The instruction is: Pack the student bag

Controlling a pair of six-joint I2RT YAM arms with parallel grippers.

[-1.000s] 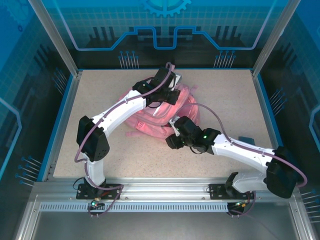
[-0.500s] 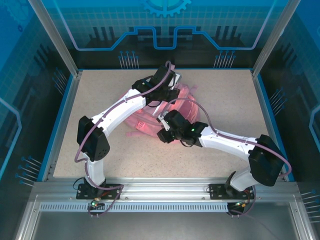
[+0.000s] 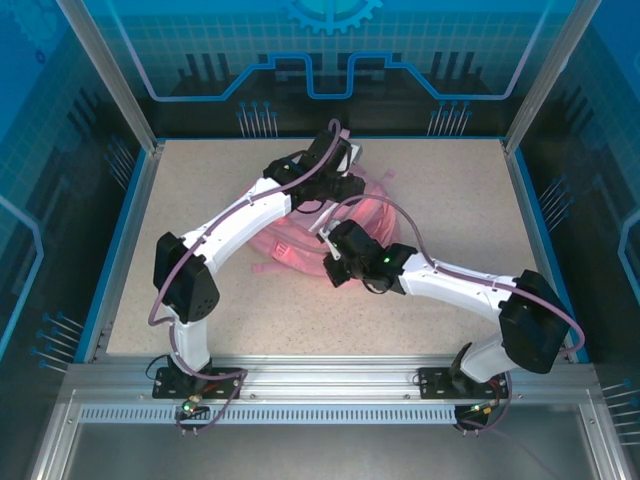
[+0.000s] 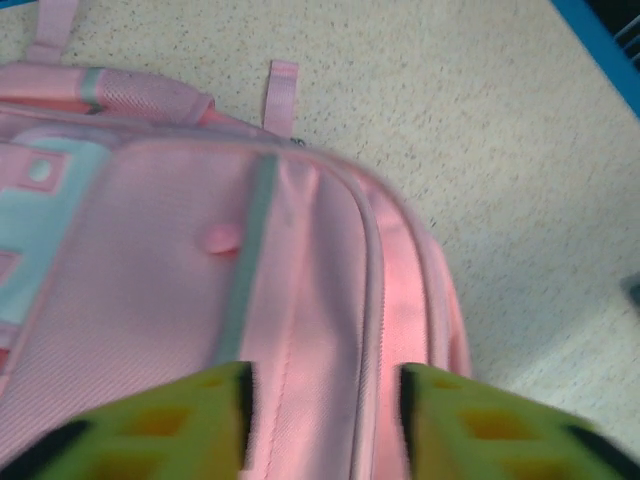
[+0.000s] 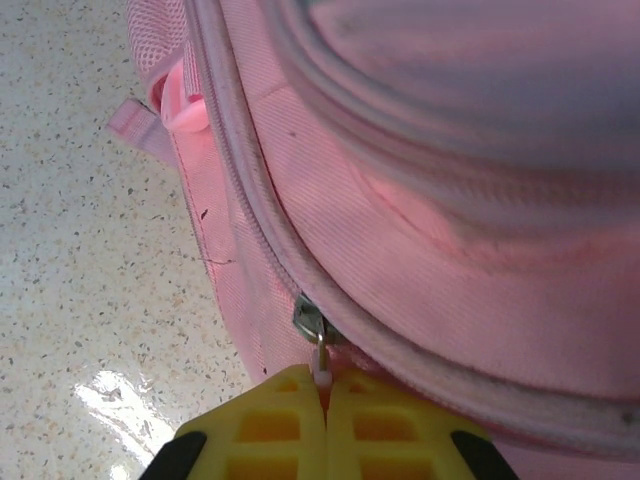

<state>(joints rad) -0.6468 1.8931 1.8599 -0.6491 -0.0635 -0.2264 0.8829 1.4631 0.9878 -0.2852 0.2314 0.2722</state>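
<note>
The student bag [image 3: 288, 250], soft and pink, lies in the middle of the table under both arms. My left gripper [image 3: 350, 186] hovers over its far end; in the left wrist view it [image 4: 322, 385] stands open, with the bag's pink panel and zip seam [image 4: 300, 280] showing between the green fingers. My right gripper [image 3: 332, 268] is at the bag's near side. In the right wrist view it [image 5: 325, 385] is shut on the zipper pull [image 5: 321, 362], which hangs from a metal slider [image 5: 309, 322] on the bag's side seam [image 5: 420, 230].
The speckled tabletop [image 3: 200, 200] stretches left, right and in front of the bag, bounded by a blue rim [image 3: 125, 235] and aluminium corner posts [image 3: 110, 80]. Loose pink strap ends [image 4: 283, 90] lie on the table beside the bag.
My right arm swung left to the bag's near side and its jaws closed on the zipper pull. My left gripper opened above the bag's far end.
</note>
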